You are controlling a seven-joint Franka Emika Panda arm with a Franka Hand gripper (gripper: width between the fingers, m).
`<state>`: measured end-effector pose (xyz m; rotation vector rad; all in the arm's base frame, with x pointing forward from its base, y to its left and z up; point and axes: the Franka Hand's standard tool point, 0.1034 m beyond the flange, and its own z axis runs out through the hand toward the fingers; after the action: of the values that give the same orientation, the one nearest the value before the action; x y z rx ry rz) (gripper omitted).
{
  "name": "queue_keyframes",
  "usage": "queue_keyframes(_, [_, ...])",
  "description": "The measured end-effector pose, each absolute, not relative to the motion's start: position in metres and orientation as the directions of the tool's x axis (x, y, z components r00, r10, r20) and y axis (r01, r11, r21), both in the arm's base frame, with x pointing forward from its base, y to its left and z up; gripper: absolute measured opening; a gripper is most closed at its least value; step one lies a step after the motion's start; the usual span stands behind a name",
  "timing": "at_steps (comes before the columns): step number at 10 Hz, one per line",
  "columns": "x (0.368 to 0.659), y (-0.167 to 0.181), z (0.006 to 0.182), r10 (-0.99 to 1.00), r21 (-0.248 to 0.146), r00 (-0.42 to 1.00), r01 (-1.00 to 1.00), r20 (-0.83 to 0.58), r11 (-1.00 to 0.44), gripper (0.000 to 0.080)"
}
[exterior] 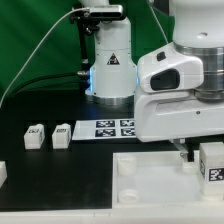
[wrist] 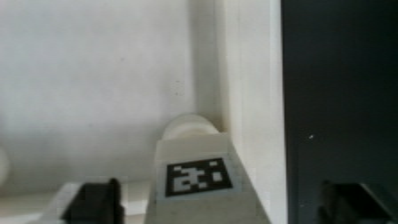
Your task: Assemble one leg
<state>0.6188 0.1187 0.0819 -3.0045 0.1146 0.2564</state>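
Observation:
In the wrist view a leg (wrist: 199,168), a small white block with a black-and-white tag, stands between my fingers on the large white panel (wrist: 89,90), close to the panel's edge. My gripper (wrist: 222,206) is open and straddles this leg, with a gap showing on each side between the fingers (wrist: 93,200) and the leg. In the exterior view the same leg (exterior: 212,165) sits at the panel's (exterior: 150,178) right end. There the gripper (exterior: 192,152) is mostly hidden under the arm's white body. Two more legs (exterior: 35,134) (exterior: 62,135) lie at the exterior view's left.
The marker board (exterior: 115,127) lies behind the panel in front of the arm's base (exterior: 110,60). A small white part (exterior: 3,172) shows at the far left edge. Black table (wrist: 338,90) runs beside the panel's edge.

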Motion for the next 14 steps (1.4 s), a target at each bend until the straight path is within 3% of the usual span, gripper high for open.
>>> queue_keyframes(1, [0.619, 0.118, 0.082, -0.06, -0.117, 0.983, -0.081, -0.173, -0.99, 0.0407])
queue_keyframes(2, [0.618, 0.118, 0.081, -0.141, -0.104, 0.973, -0.162, -0.183, -0.981, 0.0407])
queue_keyframes(3, [0.618, 0.117, 0.081, -0.266, -0.078, 0.944, -0.286, -0.195, -0.955, 0.0296])
queue_keyframes(6, [0.616, 0.119, 0.08, -0.599, -0.024, 0.78, -0.612, -0.18, -0.79, 0.0294])
queue_keyframes(8, [0.612, 0.124, 0.078, -0.862, -0.005, 0.471, -0.878, -0.188, -0.479, 0.0294])
queue_keyframes(10, [0.612, 0.13, 0.076, -0.95, -0.013, 0.244, -0.969, -0.192, -0.246, 0.0294])
queue_keyframes(12, [0.613, 0.135, 0.075, -0.977, 0.007, 0.049, -0.999, -0.206, -0.052, 0.0294])
queue_keyframes(13, [0.613, 0.135, 0.075, -0.977, 0.008, 0.043, -0.999, -0.209, -0.045, 0.0402])
queue_keyframes(14, [0.613, 0.135, 0.075, -0.975, 0.003, 0.069, -0.997, -0.21, -0.072, 0.0402])
